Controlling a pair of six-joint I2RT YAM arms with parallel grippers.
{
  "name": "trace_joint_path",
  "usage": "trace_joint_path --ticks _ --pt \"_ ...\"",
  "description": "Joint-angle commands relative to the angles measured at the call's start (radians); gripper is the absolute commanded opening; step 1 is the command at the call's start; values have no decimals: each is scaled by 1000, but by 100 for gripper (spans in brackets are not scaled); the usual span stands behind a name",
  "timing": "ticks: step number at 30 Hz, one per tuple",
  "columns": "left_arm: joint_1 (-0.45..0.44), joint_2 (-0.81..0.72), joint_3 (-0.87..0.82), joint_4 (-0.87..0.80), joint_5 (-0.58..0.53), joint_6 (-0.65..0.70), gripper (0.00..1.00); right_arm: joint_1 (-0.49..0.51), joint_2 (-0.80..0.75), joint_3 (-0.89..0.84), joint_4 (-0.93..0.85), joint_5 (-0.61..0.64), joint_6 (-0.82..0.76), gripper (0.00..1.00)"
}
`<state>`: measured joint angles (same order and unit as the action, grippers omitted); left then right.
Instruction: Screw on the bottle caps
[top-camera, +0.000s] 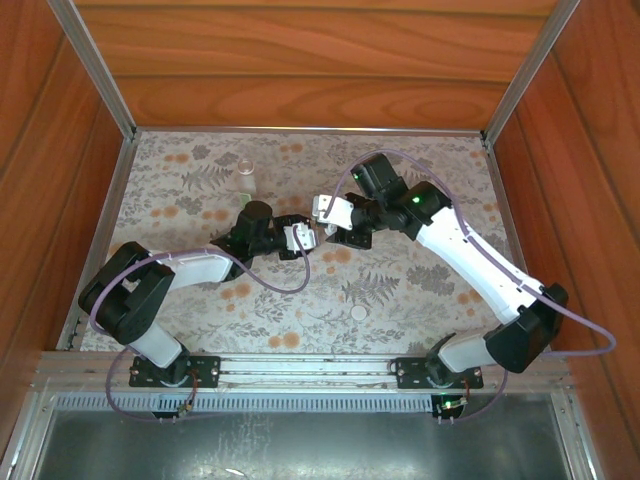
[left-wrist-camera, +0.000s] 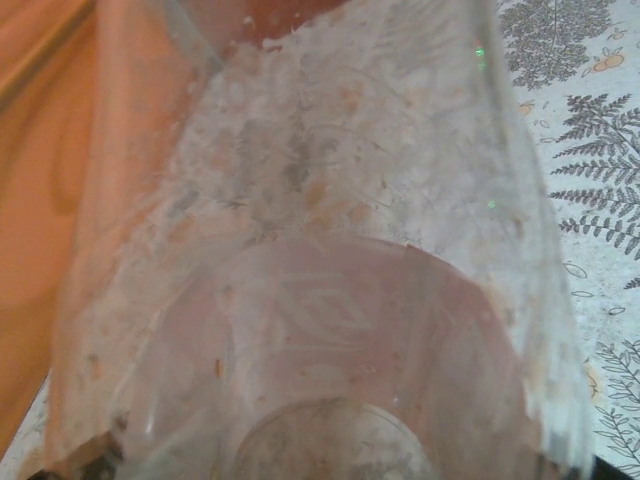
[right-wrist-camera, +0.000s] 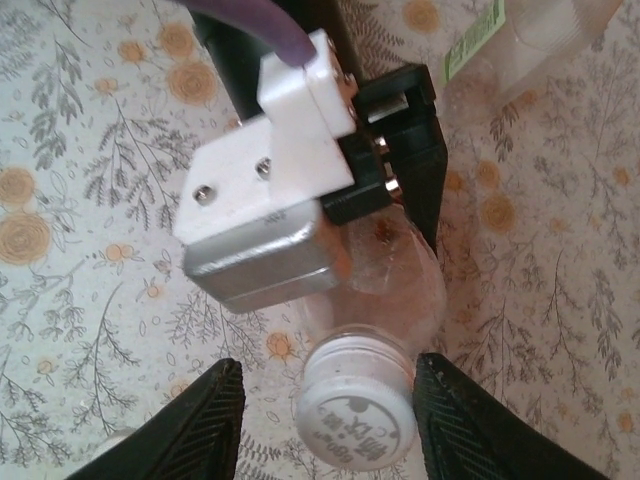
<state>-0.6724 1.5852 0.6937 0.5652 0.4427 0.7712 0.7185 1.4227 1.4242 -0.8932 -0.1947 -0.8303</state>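
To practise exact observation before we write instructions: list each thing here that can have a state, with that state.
left gripper: shut on the held bottle
right gripper: open, fingers either side of the seated cap
held bottle: gripped, cap on its mouth
seated cap: on the bottle; tightness cannot be told
loose cap: lying on the cloth
far bottle: upright on the cloth, uncapped

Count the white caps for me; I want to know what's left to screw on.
2. One cap sits on the bottle in the left tool, between the fingers of the right tool. The other lies loose on the cloth, nearer the arm bases.
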Motion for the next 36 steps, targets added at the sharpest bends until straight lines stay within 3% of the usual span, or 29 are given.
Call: trace_joint_path --ticks 1,3,11,14,18,20,26,30,32,33,36 --pt "-4 -36 -9 16 35 14 56 -3 17 8 -50 27 -33 47" --pt "-4 -37 -11 16 35 15 56 -4 17 12 -55 10 -31 40" --pt "-5 -40 -11 17 36 15 56 -8 19 1 -60 24 -29 28" --pt "-4 -35 -9 17 34 17 56 -9 17 5 -54 -11 -5 11" --pt "-8 -18 7 16 7 17 56 -9 28 17 -22 -74 126 1" --pt "-13 0 16 17 -18 31 56 -9 47 28 0 -113 237 0" --pt "-36 67 45 16 -47 104 55 -10 186 141 34 -154 758 0" --pt "-50 90 59 16 -64 136 55 -16 273 193 76 -299 973 0" --pt "-54 86 58 16 -83 144 55 -21 264 190 112 -238 1083 0" --pt "-54 83 56 16 -92 142 56 -32 257 192 111 -209 1120 4" --pt "-54 75 42 16 -105 148 56 -53 203 177 123 -181 1080 29"
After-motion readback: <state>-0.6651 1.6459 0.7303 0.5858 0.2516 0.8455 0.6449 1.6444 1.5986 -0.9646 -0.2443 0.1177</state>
